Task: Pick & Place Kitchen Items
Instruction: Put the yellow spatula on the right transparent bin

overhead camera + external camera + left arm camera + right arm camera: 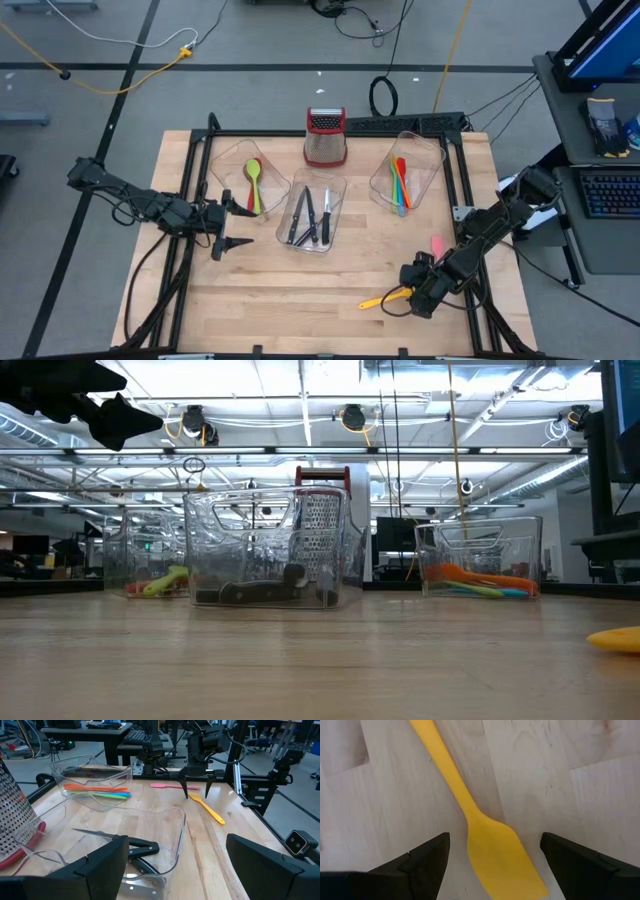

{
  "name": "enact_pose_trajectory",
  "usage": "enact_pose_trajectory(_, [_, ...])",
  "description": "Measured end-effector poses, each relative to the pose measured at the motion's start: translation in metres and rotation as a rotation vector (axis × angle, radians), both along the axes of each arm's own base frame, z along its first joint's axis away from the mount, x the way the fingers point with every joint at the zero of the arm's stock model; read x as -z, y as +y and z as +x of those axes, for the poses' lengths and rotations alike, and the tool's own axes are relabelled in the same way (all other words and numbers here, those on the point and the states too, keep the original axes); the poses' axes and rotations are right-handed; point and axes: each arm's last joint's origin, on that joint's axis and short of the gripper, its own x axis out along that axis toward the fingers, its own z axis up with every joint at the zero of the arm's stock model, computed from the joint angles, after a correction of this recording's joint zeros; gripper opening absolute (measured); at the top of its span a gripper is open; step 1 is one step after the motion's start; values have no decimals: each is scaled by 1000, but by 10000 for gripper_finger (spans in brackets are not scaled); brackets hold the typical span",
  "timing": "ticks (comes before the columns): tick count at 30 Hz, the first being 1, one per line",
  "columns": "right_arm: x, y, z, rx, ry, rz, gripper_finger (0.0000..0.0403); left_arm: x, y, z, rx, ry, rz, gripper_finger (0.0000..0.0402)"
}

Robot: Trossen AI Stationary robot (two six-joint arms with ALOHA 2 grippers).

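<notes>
A yellow spatula (385,298) lies flat on the wooden table near its front right. My right gripper (412,292) points down over it, open, with a finger on each side of the spatula's blade (500,855), touching neither side. A pink spatula (437,246) lies on the table behind it. My left gripper (243,225) hovers open above the table's left half, beside the middle tub (340,190), which holds black-handled knives (308,215). The left tub (225,160) holds a green and a red spoon (253,185). The right tub (430,150) holds coloured utensils (400,183).
A steel box grater with a red top (325,137) stands at the table's far middle, behind the tubs. A black frame (462,160) runs along the table's sides. Bare wood (300,290) stretches across the near half of the table.
</notes>
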Motion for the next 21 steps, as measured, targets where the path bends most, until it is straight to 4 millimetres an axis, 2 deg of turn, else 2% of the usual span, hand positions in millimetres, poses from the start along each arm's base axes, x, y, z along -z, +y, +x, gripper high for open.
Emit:
enact_pose_trajectory(16, [-1,1,2,-2,-36,3,313,0,0,0,-2,1,-11,340])
enact_pose_trajectory(21, [7,-4,-3,24,-23,-4,311,0,0,0,-3,3,-16,340])
